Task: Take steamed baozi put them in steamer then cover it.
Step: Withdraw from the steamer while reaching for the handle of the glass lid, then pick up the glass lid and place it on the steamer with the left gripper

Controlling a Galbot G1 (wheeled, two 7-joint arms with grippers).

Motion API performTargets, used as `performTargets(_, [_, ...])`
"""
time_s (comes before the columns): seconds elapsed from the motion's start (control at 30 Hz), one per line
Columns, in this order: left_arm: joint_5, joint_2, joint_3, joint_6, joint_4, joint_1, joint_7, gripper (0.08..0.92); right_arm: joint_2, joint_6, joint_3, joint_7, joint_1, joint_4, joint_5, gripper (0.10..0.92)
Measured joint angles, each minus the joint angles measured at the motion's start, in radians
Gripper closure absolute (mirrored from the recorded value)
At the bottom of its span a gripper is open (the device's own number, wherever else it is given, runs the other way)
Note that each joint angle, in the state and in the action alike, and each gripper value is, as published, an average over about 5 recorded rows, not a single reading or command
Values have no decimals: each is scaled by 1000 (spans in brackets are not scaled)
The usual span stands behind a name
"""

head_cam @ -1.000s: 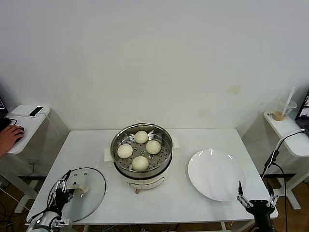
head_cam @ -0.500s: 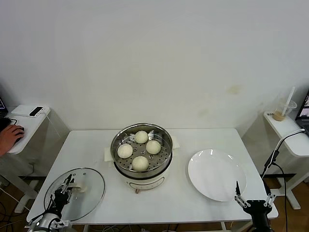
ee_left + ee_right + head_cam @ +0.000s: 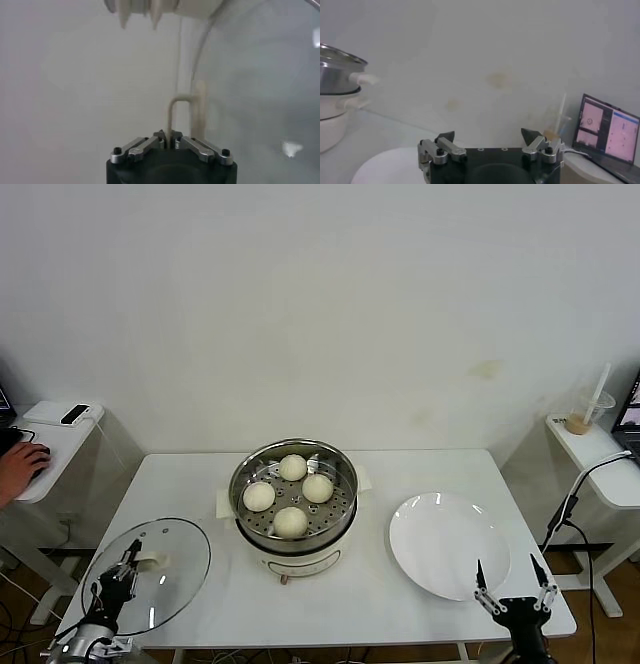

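Note:
Four cream-white steamed baozi sit in the shiny steel steamer on its cream cooker base at the table's middle. The clear glass cover with a metal rim is lifted and tilted at the front left. My left gripper is shut on the cover's cream handle. In the left wrist view the fingers pinch the thin handle, with the glass beside it. My right gripper is open and empty at the front right, by the table's edge; it also shows in the right wrist view.
A flat white plate lies right of the steamer, just behind my right gripper. A side table with a drink cup stands far right. A person's hand rests on a desk at far left.
My left gripper has raised the cover off the table, tilting it. My right gripper has shifted a little left along the front edge.

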Motion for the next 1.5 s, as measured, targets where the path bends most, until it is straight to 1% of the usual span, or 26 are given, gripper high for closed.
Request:
performTargets(0.27, [-8,18,-29,76,-120,7,39,855,-14,0,-24,0,6,-5,-2,203])
performTargets(0.57, [-20,62,-52,171,-240,-23,121,855,-19,-2,-35,-4,13,-8,-7,203])
performTargets(0.77, [-34,99,-24,226,-312,-50,178,855,-9,-6,-40,-7,14,-9,-19,203])
performTargets(0.93, [-26,108,36,269,-368,-96,221,855,0,-9,-41,-10,7,-10,-24,203])
performTargets(1.13, [-23,99,146,322,-404,-180,275,855,9,-9,-31,-11,1,-17,-39,203])
performTargets(1.3, [-1,74,261,365,-410,-263,324,855,16,-14,-35,-12,6,-22,-57,203])
performTargets(1.5, [64,24,384,401,-388,-358,373,855,16,-20,-49,-16,12,-36,-68,203])
